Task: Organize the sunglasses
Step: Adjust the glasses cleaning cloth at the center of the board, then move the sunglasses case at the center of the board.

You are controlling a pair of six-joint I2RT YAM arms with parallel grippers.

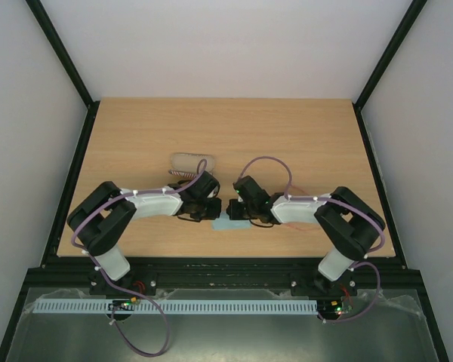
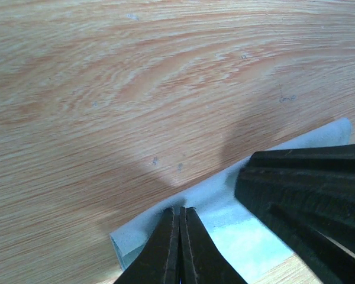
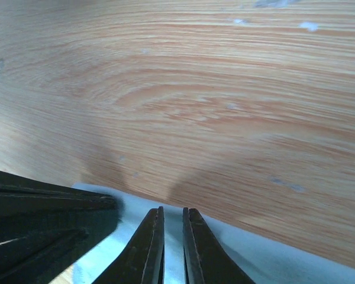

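wooden table [image 1: 287, 136] | left gripper [image 2: 180, 216] pressed together at cloth [image 2: 248, 236] edge, grip unclear | right gripper [image 3: 172, 216] a slit apart above it | likely readying a lift

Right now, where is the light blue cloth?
In the top view the cloth lies near the table's front edge, centre, under the left gripper and right gripper.

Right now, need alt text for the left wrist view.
The left hand, fingers pressed shut, has its tips at the edge of a light blue cloth lying on a wooden table. The black right hand fills the lower right, over the cloth.
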